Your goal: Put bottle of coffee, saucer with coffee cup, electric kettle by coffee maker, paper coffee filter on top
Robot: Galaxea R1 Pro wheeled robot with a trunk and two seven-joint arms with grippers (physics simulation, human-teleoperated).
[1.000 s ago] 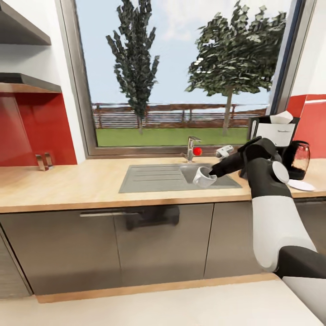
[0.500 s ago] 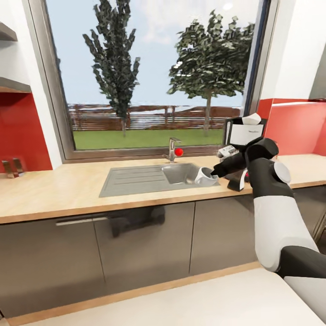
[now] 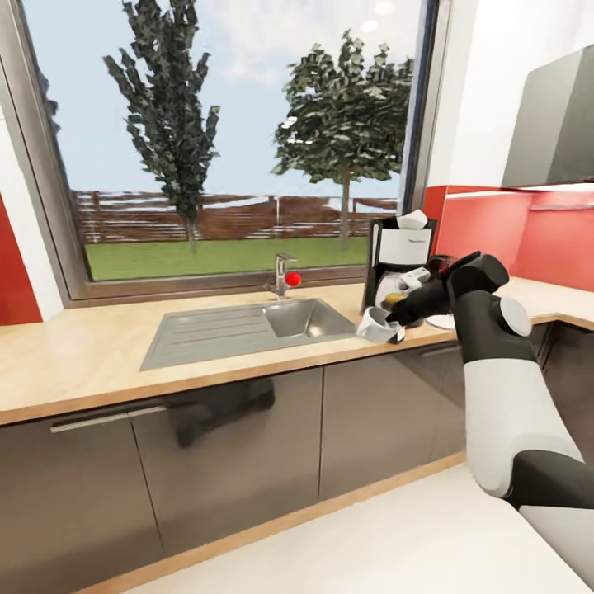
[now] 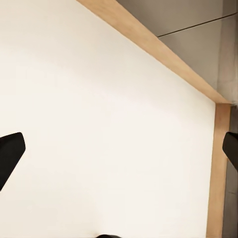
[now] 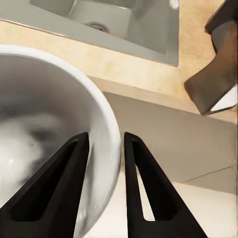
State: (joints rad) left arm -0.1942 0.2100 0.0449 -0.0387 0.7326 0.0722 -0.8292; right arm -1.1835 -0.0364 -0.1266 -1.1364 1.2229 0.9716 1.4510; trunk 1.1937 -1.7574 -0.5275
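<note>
The right gripper (image 3: pixel 394 318) has its jaws pinching the cup (image 3: pixel 376 324) by the rim, at the bench (image 3: pixel 99 363) edge; the saucer (image 3: pixel 440 321) lies just beyond, beside the coffee maker (image 3: pixel 400 260). The left gripper (image 4: pixel 119 148) is spread, empty.

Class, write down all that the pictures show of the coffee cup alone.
The coffee cup is small, plain white and glossy. The right gripper pinches its rim, one finger inside and one outside. It hangs tilted in the air at the kitchen countertop edge, right of the sink, in front of the coffee maker. Its handle shows on the left.
</note>
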